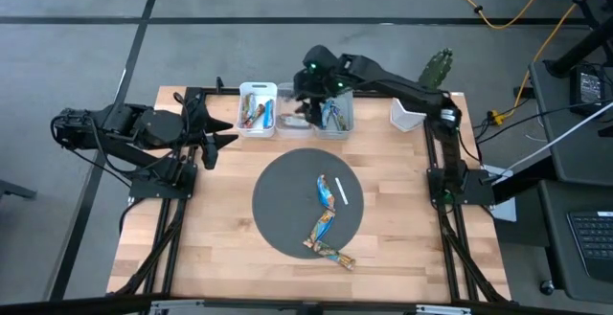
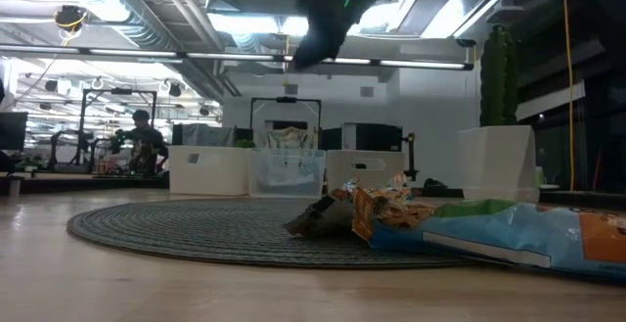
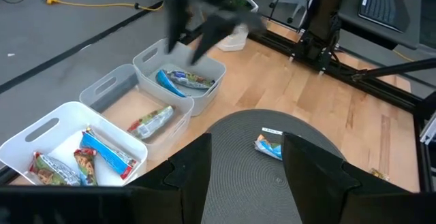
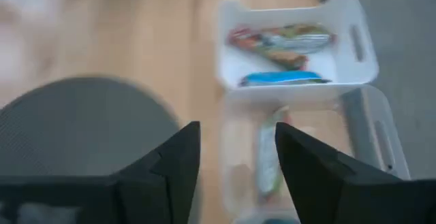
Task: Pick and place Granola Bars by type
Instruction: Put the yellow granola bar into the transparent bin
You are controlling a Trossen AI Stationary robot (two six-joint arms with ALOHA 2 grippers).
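Several granola bars in shiny wrappers lie on the round dark mat [image 1: 278, 205]: a blue one [image 1: 324, 189], an orange-brown one [image 1: 321, 227] and another [image 1: 337, 257] at the mat's near edge. More bars lie in three bins along the far edge: the white bin [image 1: 257, 96], the clear middle bin [image 1: 290, 116] and the right bin [image 1: 337, 114]. My right gripper [image 1: 306, 93] hovers open and empty above the bins; in its wrist view the fingers [image 4: 235, 169] stand over the middle bin's single bar [image 4: 268, 157]. My left gripper [image 1: 222, 143] waits open at the table's left side.
A thin white stick [image 1: 339, 191] lies on the mat beside the blue bar. A white container [image 1: 406, 117] stands at the far right corner. Bare wood lies left and right of the mat. The black frame rails run along both sides of the table.
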